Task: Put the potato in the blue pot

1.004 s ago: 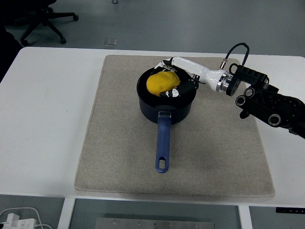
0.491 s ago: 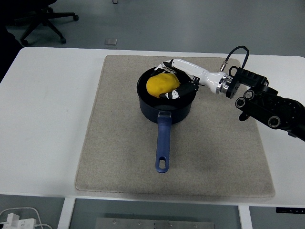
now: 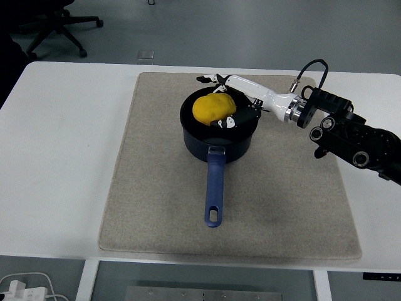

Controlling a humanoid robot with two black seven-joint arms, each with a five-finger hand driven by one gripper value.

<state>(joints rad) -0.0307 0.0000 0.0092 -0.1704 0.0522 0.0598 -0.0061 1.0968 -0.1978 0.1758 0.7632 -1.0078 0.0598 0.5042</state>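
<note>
The yellow potato (image 3: 213, 108) lies inside the dark blue pot (image 3: 195, 143) at the back middle of the beige mat (image 3: 150, 188). The pot's long blue handle (image 3: 214, 188) points toward the table's near edge. My right hand (image 3: 219, 100), white with black fingertips, reaches in from the right over the pot's rim. Its fingers (image 3: 208, 79) are spread past the pot's far rim, off the potato, and the thumb (image 3: 229, 121) sits at the potato's near right side. The hand looks open around the potato. No left arm shows.
The mat covers the middle of the white table (image 3: 62, 157). My right forearm (image 3: 351, 138) hangs over the mat's right edge. An office chair base (image 3: 56, 25) stands on the floor beyond the table's far left. White cables (image 3: 25, 285) lie below the near left edge.
The fingers on the potato's far side have lifted and spread outward past the pot's rim. The potato has barely moved in the pot. The arm has barely moved.
</note>
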